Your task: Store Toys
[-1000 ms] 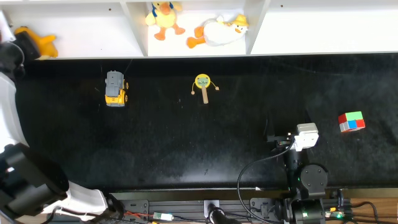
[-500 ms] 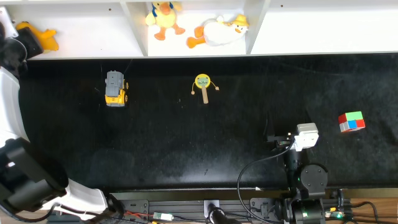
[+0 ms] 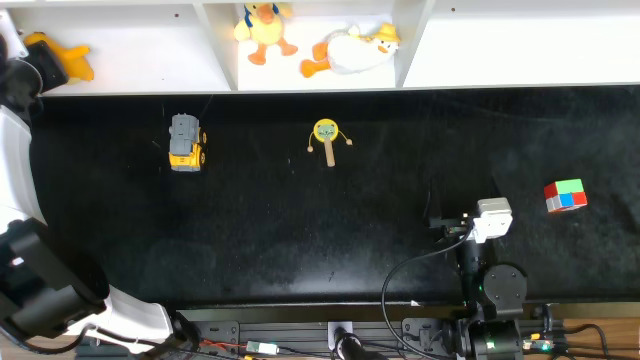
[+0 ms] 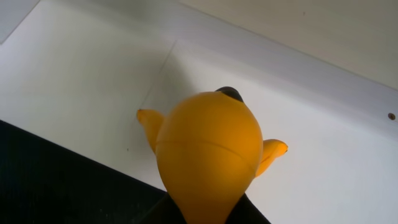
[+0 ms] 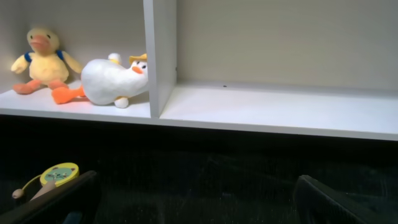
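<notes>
**Orange toy carried up to the left compartment, the rest unmoved**

At the far left we see the left gripper (image 3: 34,72) closed on the orange toy (image 3: 62,57). In its wrist view the toy's narrow end sits down between the fingers. A second ago the toy hung at about the same height, slightly nearer the front lip of the white shelf (image 3: 150,60). Now it is slightly farther in, still over the floor of the left compartment, and it has hardly shifted in the last half second. We cannot tell whether it touches the shelf floor.

Further right, the toy truck (image 3: 185,142) stands on the black table (image 3: 300,230) in the same spot as before, well apart from the shelf edge. The yellow duck (image 3: 265,24) sits in the middle compartment. Below it on the table lies the rattle drum (image 3: 327,135), its handle pointing away from the shelf. The white goose (image 3: 350,50) lies on its side just beside the duck in that same compartment. None of these has moved.

The right gripper (image 5: 199,208) stays well above the table, its fingers spread wide with nothing between them, facing the shelf. The colour cube (image 3: 565,196) rests where it was at the far right of the table, apart from that gripper.
</notes>
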`<action>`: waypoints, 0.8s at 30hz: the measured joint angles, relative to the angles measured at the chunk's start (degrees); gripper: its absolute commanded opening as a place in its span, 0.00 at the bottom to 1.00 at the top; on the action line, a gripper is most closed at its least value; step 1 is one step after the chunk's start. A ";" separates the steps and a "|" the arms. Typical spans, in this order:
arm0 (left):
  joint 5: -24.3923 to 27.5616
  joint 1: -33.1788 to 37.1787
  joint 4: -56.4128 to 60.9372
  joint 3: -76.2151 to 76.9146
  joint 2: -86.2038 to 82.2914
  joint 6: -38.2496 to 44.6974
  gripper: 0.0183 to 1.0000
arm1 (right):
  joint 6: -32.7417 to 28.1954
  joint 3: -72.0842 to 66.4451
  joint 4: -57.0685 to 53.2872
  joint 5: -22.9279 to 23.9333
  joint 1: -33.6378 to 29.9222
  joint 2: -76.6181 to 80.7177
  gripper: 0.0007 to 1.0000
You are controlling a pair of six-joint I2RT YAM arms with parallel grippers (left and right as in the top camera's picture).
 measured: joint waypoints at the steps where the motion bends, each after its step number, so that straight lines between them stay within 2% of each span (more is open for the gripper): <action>1: 0.02 0.00 0.17 0.00 0.04 0.00 0.06 | 0.02 0.00 -0.02 -0.02 0.02 0.00 1.00; 20: 0.87 -1.51 4.28 0.11 2.19 -0.02 0.10 | 0.00 0.00 -0.02 -0.02 0.00 0.00 1.00; 24: 0.85 -1.51 4.85 0.11 2.29 -0.02 0.23 | -0.02 0.00 0.02 -0.02 0.02 0.00 1.00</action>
